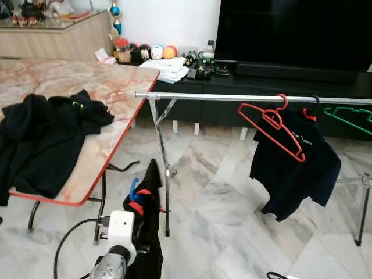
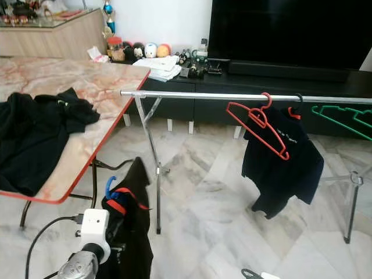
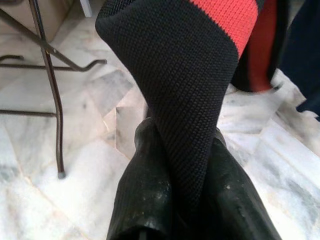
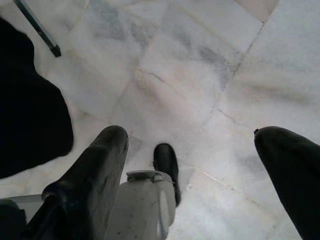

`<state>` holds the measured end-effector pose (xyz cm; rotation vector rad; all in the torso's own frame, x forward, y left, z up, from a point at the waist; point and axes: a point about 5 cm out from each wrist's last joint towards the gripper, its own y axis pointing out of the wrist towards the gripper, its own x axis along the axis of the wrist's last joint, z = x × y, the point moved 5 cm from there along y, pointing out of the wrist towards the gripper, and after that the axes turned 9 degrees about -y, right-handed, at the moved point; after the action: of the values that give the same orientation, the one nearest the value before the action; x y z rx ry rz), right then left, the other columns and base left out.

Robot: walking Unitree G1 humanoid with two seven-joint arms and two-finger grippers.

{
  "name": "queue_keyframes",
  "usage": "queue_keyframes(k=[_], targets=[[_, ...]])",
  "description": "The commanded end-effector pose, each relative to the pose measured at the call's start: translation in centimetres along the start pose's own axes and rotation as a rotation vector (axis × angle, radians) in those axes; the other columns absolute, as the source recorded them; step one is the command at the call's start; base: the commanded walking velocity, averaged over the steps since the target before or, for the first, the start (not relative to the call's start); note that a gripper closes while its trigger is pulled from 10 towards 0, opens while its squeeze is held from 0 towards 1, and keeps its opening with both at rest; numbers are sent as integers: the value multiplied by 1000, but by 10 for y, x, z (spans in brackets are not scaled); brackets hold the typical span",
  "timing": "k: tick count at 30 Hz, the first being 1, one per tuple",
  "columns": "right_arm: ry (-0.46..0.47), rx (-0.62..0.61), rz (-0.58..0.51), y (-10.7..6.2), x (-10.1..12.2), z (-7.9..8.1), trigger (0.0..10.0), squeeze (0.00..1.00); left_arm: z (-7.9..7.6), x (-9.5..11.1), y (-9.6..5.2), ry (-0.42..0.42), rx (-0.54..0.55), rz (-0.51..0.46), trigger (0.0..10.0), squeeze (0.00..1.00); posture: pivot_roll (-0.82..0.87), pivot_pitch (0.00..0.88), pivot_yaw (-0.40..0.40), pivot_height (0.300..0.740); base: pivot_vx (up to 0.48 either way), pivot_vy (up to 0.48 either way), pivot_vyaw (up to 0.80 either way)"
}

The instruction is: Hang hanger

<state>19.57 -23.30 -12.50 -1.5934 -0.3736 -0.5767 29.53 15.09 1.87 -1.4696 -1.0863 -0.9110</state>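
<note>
My left gripper [image 3: 182,132] is shut on a black knitted garment with a red band [image 3: 200,60]. The garment [image 1: 148,232] hangs low before me on a blue hanger [image 1: 133,189], whose hook sticks up at its collar. It sits beside the left leg of the silver clothes rail [image 1: 221,97]. On that rail hang an empty red hanger [image 1: 270,125], a dark navy shirt [image 1: 293,168] and a green hanger [image 1: 349,118]. My right gripper [image 4: 192,134] is open over the marble floor, holding nothing.
A marble-topped folding table [image 1: 110,87] with red edging stands on the left, with black clothes [image 1: 40,139] heaped on it. Behind the rail a low dark TV cabinet [image 1: 290,81] carries small items. Marble floor [image 1: 221,203] lies under the rail.
</note>
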Motion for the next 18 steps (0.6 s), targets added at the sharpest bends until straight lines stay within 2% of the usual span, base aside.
queue_keyframes(k=[1, 6, 10, 18], targets=[[10, -9, 1, -1, -5, -2, 10000, 0, 5, 11, -5, 7, 18, -47, 10000, 0, -14, 30, -2, 740, -326, 0, 0], [19, -8, -22, -2, -5, -3, 10000, 0, 4, 10, -10, 4, 14, -43, 10000, 0, -22, 49, 6, 740, -327, 0, 0], [64, -22, -34, -3, -9, -3, 10000, 0, 0, 3, -12, 26, -23, -13, 10000, 0, -46, 49, 33, 740, -339, 0, 0], [56, -26, -28, -3, -8, 0, 10000, 0, 0, 20, -3, 27, -30, -55, 10000, 0, -17, 36, 29, 740, -346, 0, 0]])
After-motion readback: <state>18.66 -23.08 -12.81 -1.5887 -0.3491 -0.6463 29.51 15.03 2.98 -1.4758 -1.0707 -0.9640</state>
